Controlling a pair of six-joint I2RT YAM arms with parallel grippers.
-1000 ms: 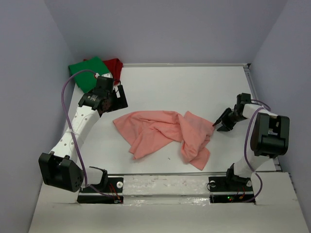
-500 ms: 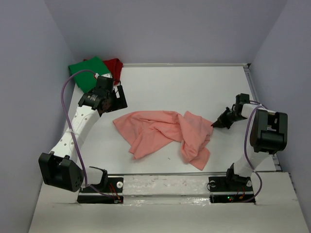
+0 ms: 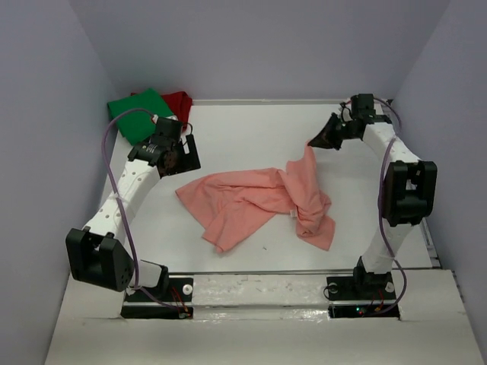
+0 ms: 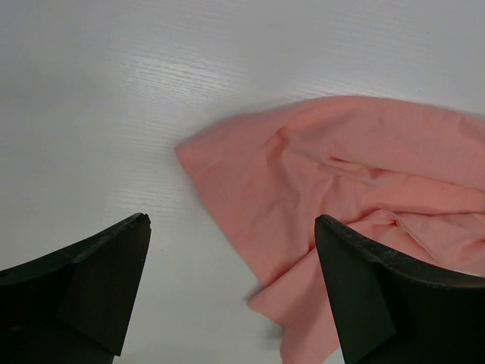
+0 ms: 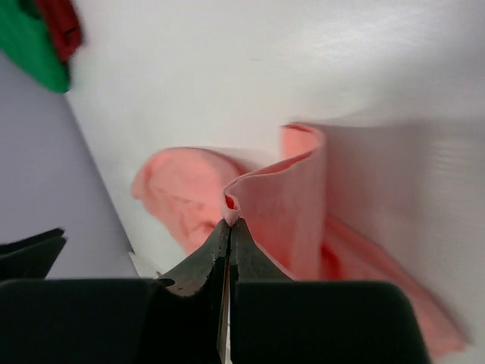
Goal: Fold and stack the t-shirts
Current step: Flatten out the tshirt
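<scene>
Right gripper [image 5: 229,225] pinched tight on 1 thin edge of the salmon-pink t-shirt [image 3: 251,201], held up toward the far side; the rest lies crumpled mid-table [image 3: 243,129]. Left gripper [image 4: 231,224] wide, empty, hovering over the shirt's left corner. My worry: so small a bite could slip under pull and drop the edge.

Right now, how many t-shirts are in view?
3. The salmon-pink t-shirt lies crumpled centrally, one edge pinched by the right end effector. The green t-shirt and the dark red t-shirt sit together at the far left corner. Others could be hidden beneath them.
</scene>
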